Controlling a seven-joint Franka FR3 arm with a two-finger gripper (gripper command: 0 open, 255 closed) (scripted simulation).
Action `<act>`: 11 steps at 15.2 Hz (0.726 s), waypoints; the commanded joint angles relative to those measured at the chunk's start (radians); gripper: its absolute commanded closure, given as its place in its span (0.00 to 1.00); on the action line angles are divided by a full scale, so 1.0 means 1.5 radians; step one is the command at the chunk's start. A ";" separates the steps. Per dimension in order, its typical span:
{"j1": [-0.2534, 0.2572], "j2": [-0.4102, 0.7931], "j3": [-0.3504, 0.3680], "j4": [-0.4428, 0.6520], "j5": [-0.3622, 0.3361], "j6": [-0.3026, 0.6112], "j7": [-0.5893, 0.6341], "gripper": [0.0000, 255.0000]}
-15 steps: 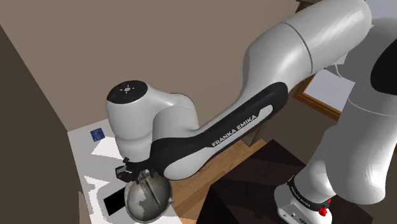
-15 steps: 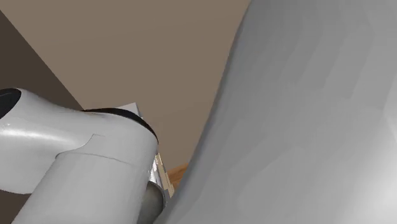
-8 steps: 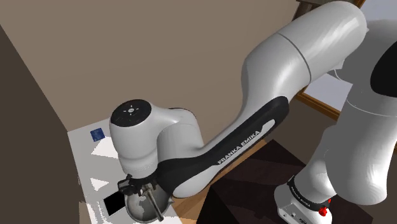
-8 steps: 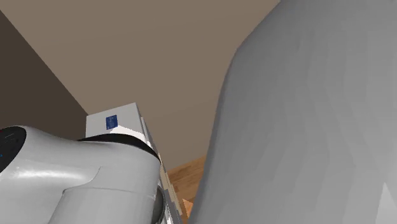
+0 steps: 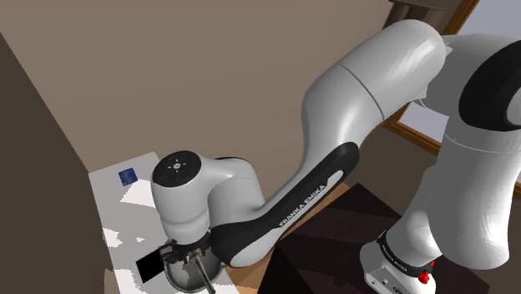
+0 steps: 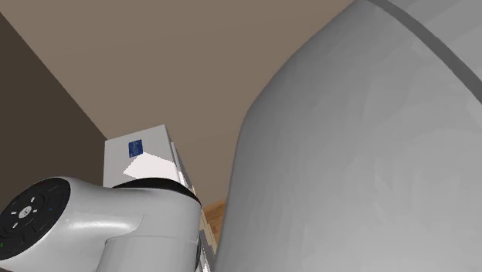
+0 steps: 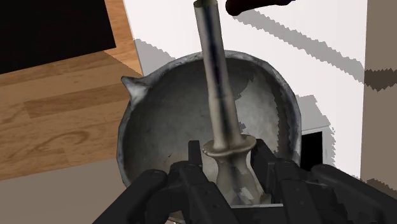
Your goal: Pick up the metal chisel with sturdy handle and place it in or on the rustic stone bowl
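In the wrist view my gripper (image 7: 229, 164) is shut on the pale handle of the metal chisel (image 7: 216, 95). Its long grey blade points away from the fingers, out across the grey stone bowl (image 7: 143, 121) and past its rim. The bowl has a small spout on its rim and lies directly under the hand. The shoulder view has the hand (image 5: 185, 253) low over the bowl (image 5: 179, 280) at the white table's near edge, with the chisel (image 5: 205, 276) slanting across it. The arm's big white joint hides most of the gripper there.
The bowl stands on a white table (image 5: 117, 200) with a small blue object (image 5: 128, 176) at its far end and a black rectangle (image 5: 150, 266) beside the bowl. Wooden floor (image 7: 57, 121) lies past the table's edge. A brown wall stands behind.
The arm has come down and the hand has sunk lower over the bowl, carrying the chisel with it. The bowl has not moved.
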 commanded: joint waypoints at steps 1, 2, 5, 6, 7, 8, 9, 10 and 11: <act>0.004 0.011 -0.005 0.000 -0.009 0.010 0.006 1.00; 0.004 0.011 -0.005 0.000 -0.009 0.010 0.006 1.00; 0.004 0.011 -0.005 0.000 -0.009 0.010 0.006 1.00; 0.004 0.011 -0.005 0.000 -0.009 0.010 0.006 1.00; 0.004 0.011 -0.005 0.000 -0.009 0.010 0.006 1.00; 0.004 0.011 -0.005 0.000 -0.009 0.010 0.006 1.00; 0.004 0.011 -0.005 0.000 -0.009 0.010 0.006 0.00; 0.004 0.011 -0.005 0.000 -0.009 0.010 0.006 0.00; 0.004 0.011 -0.005 0.000 -0.009 0.010 0.006 0.00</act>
